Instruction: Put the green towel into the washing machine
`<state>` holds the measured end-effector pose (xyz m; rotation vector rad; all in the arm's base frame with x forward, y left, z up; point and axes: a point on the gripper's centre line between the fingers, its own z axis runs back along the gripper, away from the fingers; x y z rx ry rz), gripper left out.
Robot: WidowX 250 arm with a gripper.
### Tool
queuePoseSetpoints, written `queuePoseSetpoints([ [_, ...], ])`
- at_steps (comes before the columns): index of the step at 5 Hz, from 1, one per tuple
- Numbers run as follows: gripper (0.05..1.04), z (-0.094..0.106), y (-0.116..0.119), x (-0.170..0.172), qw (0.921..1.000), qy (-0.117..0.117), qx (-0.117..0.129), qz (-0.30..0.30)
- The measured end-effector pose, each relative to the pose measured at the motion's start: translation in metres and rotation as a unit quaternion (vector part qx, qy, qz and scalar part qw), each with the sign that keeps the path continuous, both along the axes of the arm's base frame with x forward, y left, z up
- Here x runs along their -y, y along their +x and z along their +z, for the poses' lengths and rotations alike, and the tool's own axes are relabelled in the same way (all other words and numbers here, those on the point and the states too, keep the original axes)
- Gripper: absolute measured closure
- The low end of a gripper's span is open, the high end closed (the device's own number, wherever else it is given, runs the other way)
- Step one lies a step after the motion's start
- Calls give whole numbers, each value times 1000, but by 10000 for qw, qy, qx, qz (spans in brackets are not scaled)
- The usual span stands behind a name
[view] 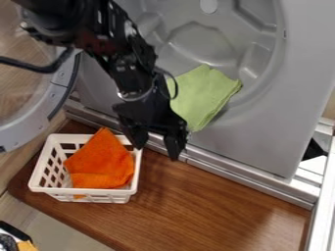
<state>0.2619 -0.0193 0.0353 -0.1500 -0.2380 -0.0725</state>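
Observation:
The gripper [157, 150] hangs in front of the washing machine's lower edge, just right of the white basket. Its two fingers stand apart with nothing between them, so it is open. Above and to the right of it, the green towel [203, 94] lies in the washing machine [265, 139], draped over the lower rim of the round opening. Part of the towel's left side is hidden behind the arm.
A white basket [51, 190] holding an orange cloth [101, 162] stands on the brown wooden surface [216, 206]. The machine's round door [29, 120] is swung out at the left. A metal rail [249, 183] runs below the machine.

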Motion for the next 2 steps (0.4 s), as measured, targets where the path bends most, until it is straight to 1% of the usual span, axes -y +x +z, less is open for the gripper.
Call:
queuePoseSetpoints([
  [1, 84, -7, -2, 9, 9998, 15, -90, -171],
  [2, 84, -6, -1, 9, 9998, 16, -75, -169],
])
